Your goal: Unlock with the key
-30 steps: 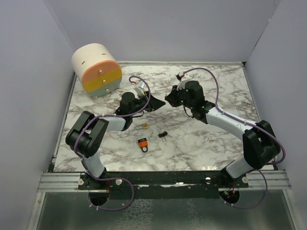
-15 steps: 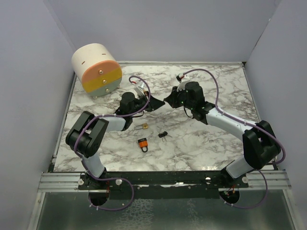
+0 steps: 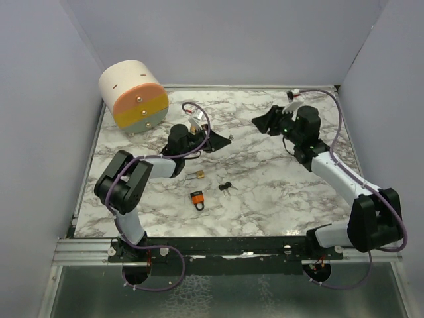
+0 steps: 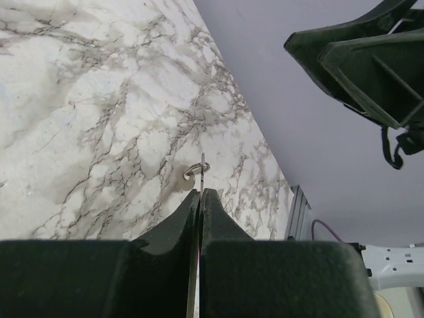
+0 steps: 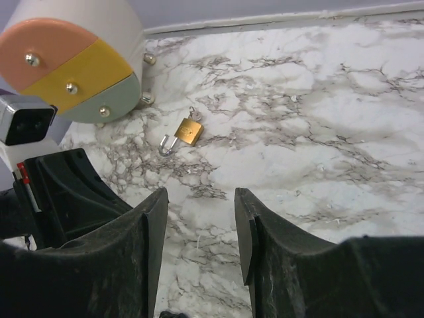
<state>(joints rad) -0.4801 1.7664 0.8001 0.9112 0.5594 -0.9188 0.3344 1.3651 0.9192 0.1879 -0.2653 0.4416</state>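
My left gripper [image 3: 213, 141] is shut on a thin silver key [image 4: 201, 173]. The key's ring [image 3: 230, 137] sticks out past the fingertips, above the marble. In the left wrist view the gripper [image 4: 201, 192] pinches the key edge-on. My right gripper [image 3: 260, 123] is open and empty, to the right of the left gripper and apart from it. Through its jaws [image 5: 201, 199] I see a brass padlock [image 5: 187, 132] lying flat on the marble, its shackle pointing left. The padlock also shows in the top view [image 3: 198, 175], mostly hidden behind the left gripper.
An orange padlock [image 3: 197, 199] and a black-headed key bunch [image 3: 226, 187] lie near the table's middle front. A cream drum with pink, yellow and green drawer fronts [image 3: 132, 96] stands at the back left. Grey walls enclose the marble table [image 3: 285, 179].
My right arm has swung right and back, away from the left gripper, which it was almost touching. The left gripper stays put, now shut on the key.
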